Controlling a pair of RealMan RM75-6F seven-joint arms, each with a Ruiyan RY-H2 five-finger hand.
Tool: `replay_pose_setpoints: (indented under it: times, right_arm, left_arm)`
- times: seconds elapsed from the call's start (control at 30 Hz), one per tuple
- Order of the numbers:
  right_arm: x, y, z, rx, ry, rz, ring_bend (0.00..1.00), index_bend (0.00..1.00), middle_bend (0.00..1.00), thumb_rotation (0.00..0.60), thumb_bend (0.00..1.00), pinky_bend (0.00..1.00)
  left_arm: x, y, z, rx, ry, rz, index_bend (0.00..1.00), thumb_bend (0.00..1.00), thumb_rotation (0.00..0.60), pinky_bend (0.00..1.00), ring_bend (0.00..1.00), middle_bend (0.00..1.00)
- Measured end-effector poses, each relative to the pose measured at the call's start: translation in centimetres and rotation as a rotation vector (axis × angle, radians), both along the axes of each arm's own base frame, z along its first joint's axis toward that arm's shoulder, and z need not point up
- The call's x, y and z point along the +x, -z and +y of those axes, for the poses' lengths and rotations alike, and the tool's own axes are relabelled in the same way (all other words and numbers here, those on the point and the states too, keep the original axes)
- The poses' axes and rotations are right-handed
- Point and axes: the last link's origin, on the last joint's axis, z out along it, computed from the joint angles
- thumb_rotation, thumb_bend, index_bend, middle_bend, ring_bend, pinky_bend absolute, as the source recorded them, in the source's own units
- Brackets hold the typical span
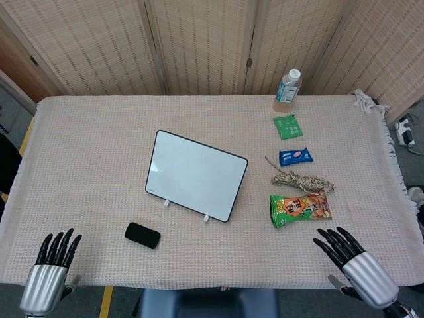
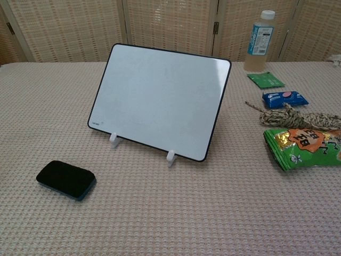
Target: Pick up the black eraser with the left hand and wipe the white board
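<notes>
The black eraser lies flat on the cloth, in front of and left of the white board. The board leans back on two small white feet, and its face looks blank. My left hand hovers at the table's near left edge, fingers spread, holding nothing, well left of the eraser. At the near right edge, my right hand is likewise open and holds nothing. Neither hand shows in the chest view.
To the right of the board lie a green snack bag, a coil of twine, a blue packet, a green sachet and a drink bottle. A folding screen stands behind the table.
</notes>
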Motion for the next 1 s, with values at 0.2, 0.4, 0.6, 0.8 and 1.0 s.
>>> replay_pose_setpoints:
  times: [0.2, 0.4, 0.6, 0.8, 1.0]
  right_arm:
    - [0.0, 0.0, 0.1, 0.010, -0.005, -0.002, 0.00, 0.00, 0.00, 0.600, 0.35, 0.00]
    - [0.1, 0.0, 0.2, -0.003, -0.018, -0.013, 0.00, 0.00, 0.00, 0.600, 0.35, 0.00]
    - [0.0, 0.8, -0.2, 0.012, -0.012, 0.009, 0.00, 0.00, 0.00, 0.600, 0.35, 0.00]
    - [-0.2, 1.4, -1.0, 0.059, 0.021, 0.030, 0.00, 0.00, 0.00, 0.600, 0.35, 0.00]
    - [-0.2, 1.3, -1.6, 0.084, 0.046, 0.031, 0.00, 0.00, 0.00, 0.600, 0.35, 0.00]
  left_arm:
    - [0.1, 0.3, 0.3, -0.040, 0.005, -0.018, 0.00, 0.21, 0.600, 0.07, 0.00, 0.02]
    - [0.4, 0.8, 1.3, -0.136, 0.040, -0.051, 0.00, 0.22, 0.600, 0.56, 0.39, 0.48]
    - [1.2, 2.0, 3.8, -0.257, 0.054, -0.014, 0.08, 0.22, 0.600, 0.95, 0.87, 1.00]
    - [3.0, 3.6, 7.5, -0.346, 0.063, 0.023, 0.22, 0.27, 0.600, 1.00, 0.99, 1.00]
    - [5.2, 5.1, 9.9, -0.427, 0.110, 0.021, 0.28, 0.38, 0.600, 1.00, 1.00, 1.00]
